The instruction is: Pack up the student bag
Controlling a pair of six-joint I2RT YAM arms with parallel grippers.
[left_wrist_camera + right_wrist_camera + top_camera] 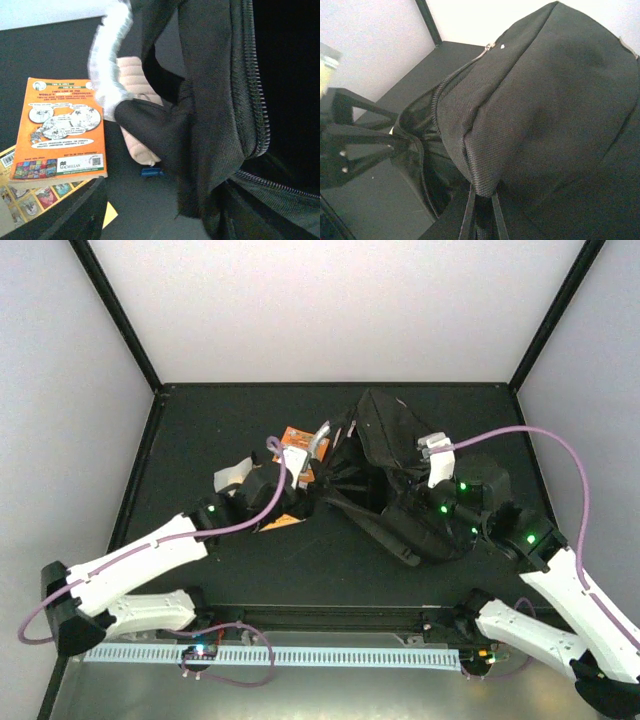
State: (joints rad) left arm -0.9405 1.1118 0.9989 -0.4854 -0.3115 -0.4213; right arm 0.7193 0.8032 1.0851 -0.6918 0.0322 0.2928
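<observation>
As the overhead view shows, the student bag (390, 435) stands slumped on the dark table (200, 570), at about three o'clock from the table's centre, with its mouth gaping toward nine o'clock. An orange paperback (296, 441) lies just beside that mouth, at nine o'clock of the bag, and a whitish pouch (232, 478) sits at eight o'clock of the paperback.

The right gripper (418, 488) reaches in from four o'clock. In its wrist view its two fingers (469, 210) are closed on a fold of the bag's black fabric, which hangs down between them.

The left gripper (318, 492) is at the bag's open edge on the nine o'clock side. Whether its jaws are apart or clamped cannot be told from any view.

The left wrist view shows the bag's unzipped zip track (260, 105) at three o'clock. The paperback lies back cover up at nine o'clock, partly on a printed sheet (30, 200). A beige ribbed item (132, 80) and a small blue object (151, 172) lie between book and bag.
</observation>
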